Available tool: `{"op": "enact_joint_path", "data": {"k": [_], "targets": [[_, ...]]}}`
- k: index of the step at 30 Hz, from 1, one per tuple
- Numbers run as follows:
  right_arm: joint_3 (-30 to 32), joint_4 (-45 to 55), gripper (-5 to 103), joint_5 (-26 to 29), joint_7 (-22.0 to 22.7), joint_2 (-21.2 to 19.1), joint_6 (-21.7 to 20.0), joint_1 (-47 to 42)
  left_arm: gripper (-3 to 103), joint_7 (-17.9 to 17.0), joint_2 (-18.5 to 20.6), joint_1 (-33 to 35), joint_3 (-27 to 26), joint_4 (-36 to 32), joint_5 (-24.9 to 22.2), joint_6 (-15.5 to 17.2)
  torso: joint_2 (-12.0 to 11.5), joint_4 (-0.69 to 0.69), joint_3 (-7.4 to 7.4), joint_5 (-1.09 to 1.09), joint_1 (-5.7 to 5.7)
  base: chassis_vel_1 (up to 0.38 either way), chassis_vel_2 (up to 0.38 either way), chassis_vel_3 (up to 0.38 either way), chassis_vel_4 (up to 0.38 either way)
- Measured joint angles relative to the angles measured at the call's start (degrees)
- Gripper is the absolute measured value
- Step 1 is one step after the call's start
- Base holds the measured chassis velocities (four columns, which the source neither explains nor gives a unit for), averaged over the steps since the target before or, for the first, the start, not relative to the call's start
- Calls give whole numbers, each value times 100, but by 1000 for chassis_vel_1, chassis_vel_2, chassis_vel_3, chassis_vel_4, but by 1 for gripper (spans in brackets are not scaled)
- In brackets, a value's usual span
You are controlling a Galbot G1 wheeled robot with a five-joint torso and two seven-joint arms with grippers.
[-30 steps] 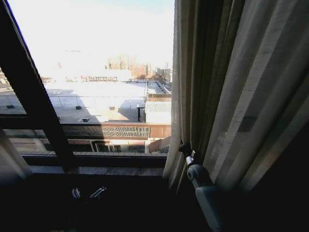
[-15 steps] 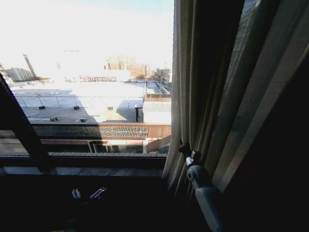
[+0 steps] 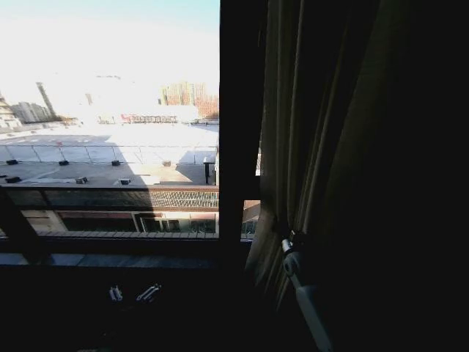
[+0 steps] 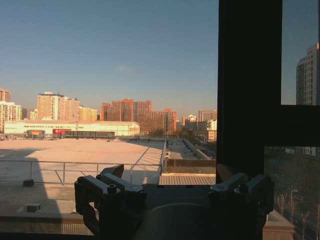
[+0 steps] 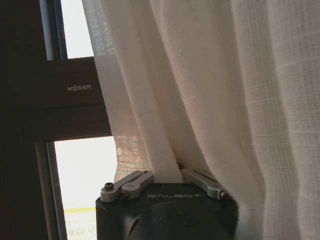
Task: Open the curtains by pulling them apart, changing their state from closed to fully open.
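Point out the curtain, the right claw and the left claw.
curtain (image 5: pixel 240 75), right wrist view, pleated fabric.
right claw (image 5: pixel 167 177), right wrist view, between fingertips, pinching a fold.
left claw (image 4: pixel 172 187), left wrist view, between fingertips.

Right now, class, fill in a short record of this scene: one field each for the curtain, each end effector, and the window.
curtain: sheer white panel gathered in pleats at the right of the window
right end effector: shut on a fold of the curtain, low on its inner edge
left end effector: open, holding nothing, facing the glass
window: dark frame bar upright beside the curtain; rooftops and buildings outside
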Motion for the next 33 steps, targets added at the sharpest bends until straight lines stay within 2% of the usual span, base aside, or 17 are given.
{"op": "enact_joint_path", "data": {"k": [10, 21, 30, 33], "targets": [[282, -41, 0, -19, 237, 16, -75, -47, 100, 7, 5, -35, 14, 23, 0, -3, 1, 4, -1, -10, 1, -13, -31, 29, 12], [1064, -202, 0, -15, 1182, -52, -351, 61, 100, 7, 9, -27, 11, 17, -18, -41, 0, 1, 0, -2, 0, 13, 11, -8, -10], [1251, -289, 0, -126, 1924, -93, -468, 134, 100, 7, 18, -21, 4, -23, -55, -56, 0, 2, -1, -4, 0, 0, 0, 0, 0], [1248, -238, -1, -143, 1966, -104, -498, 127, 100, 7, 27, -22, -1, -30, -75, -56, 0, 1, 0, -3, 0, 0, 0, 0, 0]]}}
